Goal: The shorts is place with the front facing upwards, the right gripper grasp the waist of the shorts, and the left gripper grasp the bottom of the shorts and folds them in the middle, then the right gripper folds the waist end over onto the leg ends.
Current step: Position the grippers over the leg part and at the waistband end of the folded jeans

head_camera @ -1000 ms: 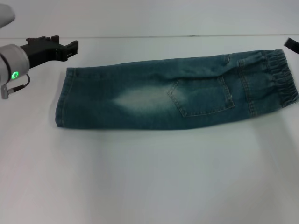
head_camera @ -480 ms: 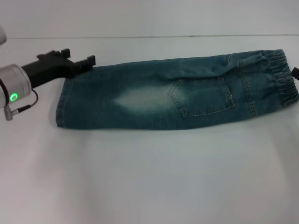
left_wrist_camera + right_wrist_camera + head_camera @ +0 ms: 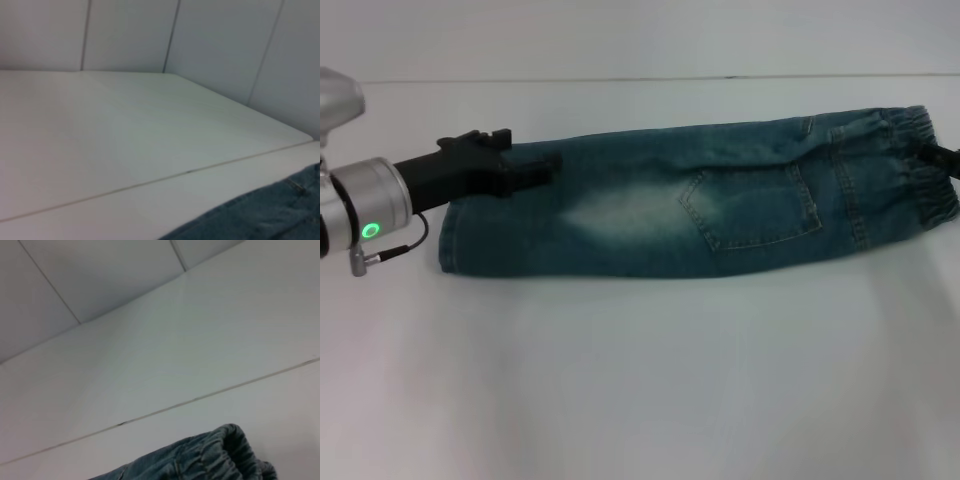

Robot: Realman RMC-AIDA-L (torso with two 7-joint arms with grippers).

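Shorts position: I see the shorts (image 3: 700,195) lying flat on the white table (image 3: 640,380), already doubled lengthwise into one long strip, a back pocket showing on top.
Long axis: it runs across my view, leg ends toward the robot's left, elastic waist (image 3: 920,170) toward its right.
Left gripper: the left gripper (image 3: 545,168) lies over the far corner of the leg ends, fingers pointing along the strip toward the waist; they are spread, not closed on cloth.
Right gripper: only a dark sliver of the right gripper (image 3: 948,158) shows at the frame edge, over the waistband; finger state cannot be told.
Nearer arm: I judge the right arm nearer the waist, which the last fold needs.
Fold direction: waist must travel along the axis toward the leg ends.
Obstruction: the left gripper sits over the landing zone; nothing else stands on the table.
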